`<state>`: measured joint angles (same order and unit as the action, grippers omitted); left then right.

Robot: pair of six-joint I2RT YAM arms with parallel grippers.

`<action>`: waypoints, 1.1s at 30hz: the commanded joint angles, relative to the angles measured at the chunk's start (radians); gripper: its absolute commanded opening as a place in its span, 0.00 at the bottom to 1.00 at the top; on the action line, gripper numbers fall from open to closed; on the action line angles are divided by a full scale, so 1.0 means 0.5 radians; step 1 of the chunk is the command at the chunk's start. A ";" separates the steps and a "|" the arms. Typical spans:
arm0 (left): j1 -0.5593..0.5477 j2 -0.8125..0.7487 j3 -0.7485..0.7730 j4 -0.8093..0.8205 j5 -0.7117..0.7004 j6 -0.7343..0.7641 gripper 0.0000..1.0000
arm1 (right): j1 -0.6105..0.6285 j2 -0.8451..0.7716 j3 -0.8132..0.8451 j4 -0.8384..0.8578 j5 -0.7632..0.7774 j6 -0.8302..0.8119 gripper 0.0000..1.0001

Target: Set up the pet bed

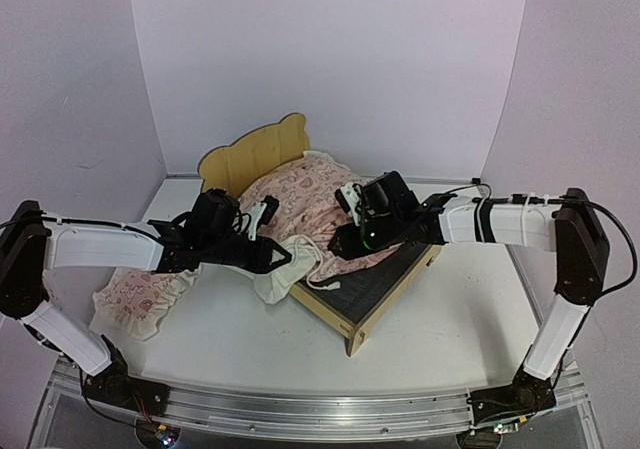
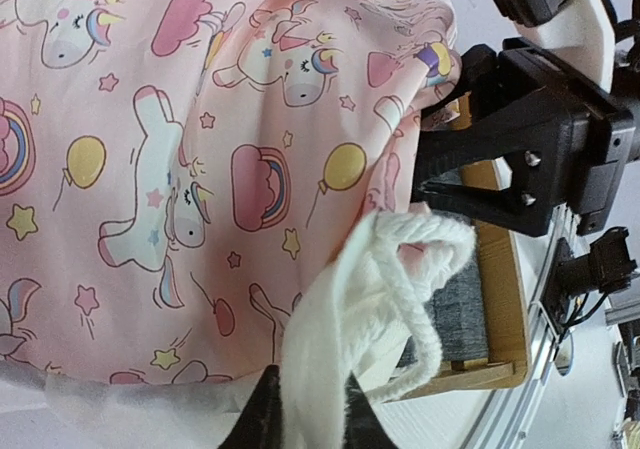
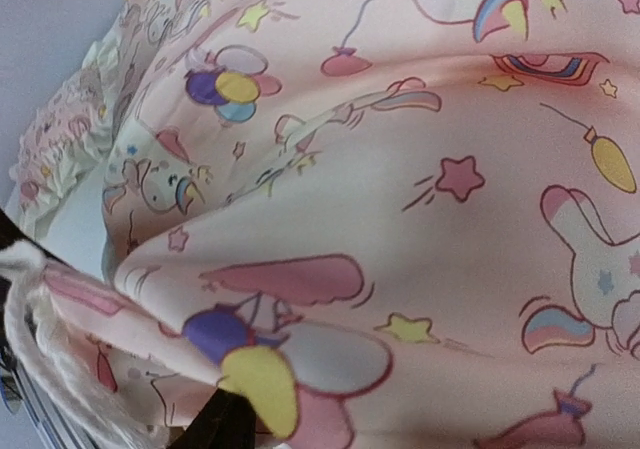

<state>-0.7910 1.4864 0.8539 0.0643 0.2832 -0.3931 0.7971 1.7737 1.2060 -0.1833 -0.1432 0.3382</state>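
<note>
1. The pet bed (image 1: pixel 395 297) sits mid-table (image 1: pixel 450 339) on a diagonal, with the headboard (image 1: pixel 252 151) at the far-left end and the footboard at the near-right end.
2. The dark grey mattress (image 1: pixel 365 281) lies flat inside the frame. Only its footboard half is exposed.
3. The pink unicorn blanket (image 1: pixel 300 191) is heaped over the headboard half of the bed. A white cloth with a cord spills over the bed's left side rail.
4. The pink ruffled pillow (image 1: pixel 140 294) lies on the table, off the bed and well to the left of it.
5. The left gripper (image 1: pixel 283 259) is just beside the bed's left rail. In the left wrist view its jaws are pressed onto the white cloth, and the fabric runs up between the two fingers (image 2: pixel 262 409).
6. The right gripper (image 1: pixel 343 241) is over the middle of the bed, at the blanket's near edge.
7. From the left wrist view the right gripper's jaws stand apart, with a gap showing and pink fabric at their tips. I can't tell whether they pinch the blanket.
8. The right wrist view is filled with blanket, so there is no clear read on the jaws there.
9. The two grippers are near each other, on either side of the white cloth.
</note>
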 commanded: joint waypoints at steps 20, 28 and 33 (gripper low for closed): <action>0.045 -0.304 0.093 -0.115 -0.132 0.127 0.00 | 0.154 -0.154 -0.277 0.590 -0.619 0.324 0.42; 0.045 -0.343 0.092 -0.065 -0.110 0.135 0.00 | 0.194 -0.023 -0.360 0.935 -0.401 0.109 0.43; 0.045 -0.366 0.099 -0.049 -0.121 0.145 0.00 | 0.215 0.023 -0.399 0.981 -0.216 -0.092 0.43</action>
<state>-0.7750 1.3525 0.8555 -0.0090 0.2321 -0.3389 0.8906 1.7767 1.0206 0.2005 -0.3527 0.3912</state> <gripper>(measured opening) 0.032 0.427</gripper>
